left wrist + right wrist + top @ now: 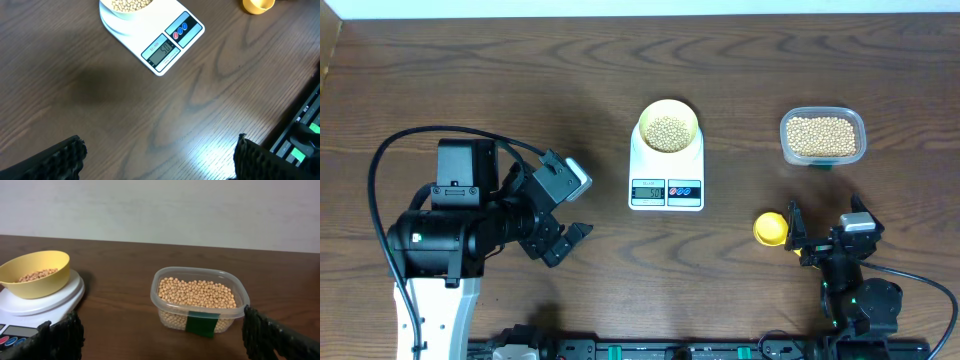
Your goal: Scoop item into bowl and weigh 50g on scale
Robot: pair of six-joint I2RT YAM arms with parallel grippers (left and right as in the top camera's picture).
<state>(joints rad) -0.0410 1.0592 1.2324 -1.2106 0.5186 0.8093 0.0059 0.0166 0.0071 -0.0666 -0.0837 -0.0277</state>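
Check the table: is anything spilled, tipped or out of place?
Nothing stands out. The beans lie only in the bowl, level on the scale, and in the upright tub; none on the table.

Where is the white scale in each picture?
Overhead: the scale is in the middle of the table.
Left wrist: scale at the top edge, partly cut off.
Right wrist: scale in the bottom left corner.
Shared landmark: the bowl sitting on it.

One scale [666,186], one bowl [40,285], one tub [172,319], one scoop [770,228]
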